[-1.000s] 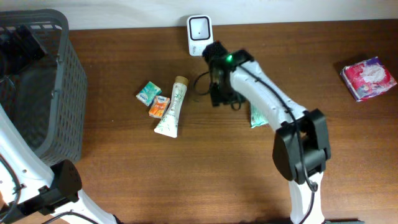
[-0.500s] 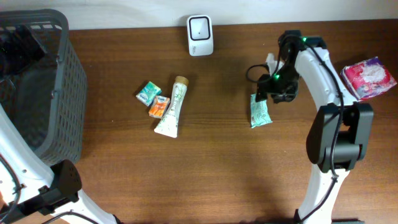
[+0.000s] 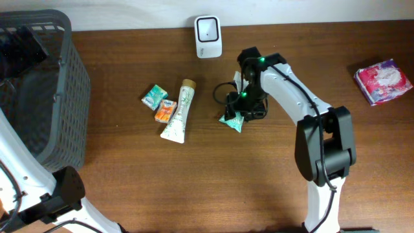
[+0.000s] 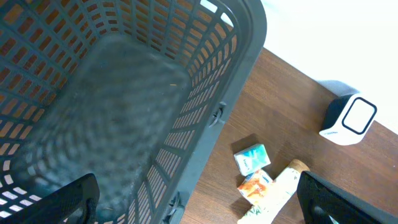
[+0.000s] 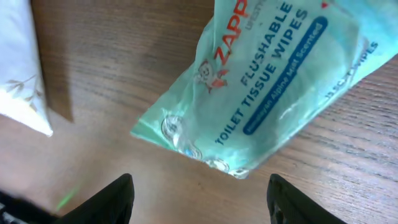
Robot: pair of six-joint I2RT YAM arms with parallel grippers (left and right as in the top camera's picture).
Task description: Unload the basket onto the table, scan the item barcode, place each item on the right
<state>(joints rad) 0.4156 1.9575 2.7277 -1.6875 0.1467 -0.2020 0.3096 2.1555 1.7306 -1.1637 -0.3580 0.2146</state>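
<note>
Wipes pack (image 3: 231,119) has shifted from right of centre to mid-counter (image 3: 194,188), nearer the scanner (image 3: 208,28) at the far edge, and the right gripper (image 3: 244,107) came along. Its jaws stand spread, with the pack's corner just past the tips and, as far as shows, not pinched. The barcode probably still has to face the scanner. The left gripper (image 4: 199,186) has its jaws wide apart over the basket (image 4: 242,50) at the left edge. The counter is dark wood grain, backed by a white wall (image 3: 291,10).
</note>
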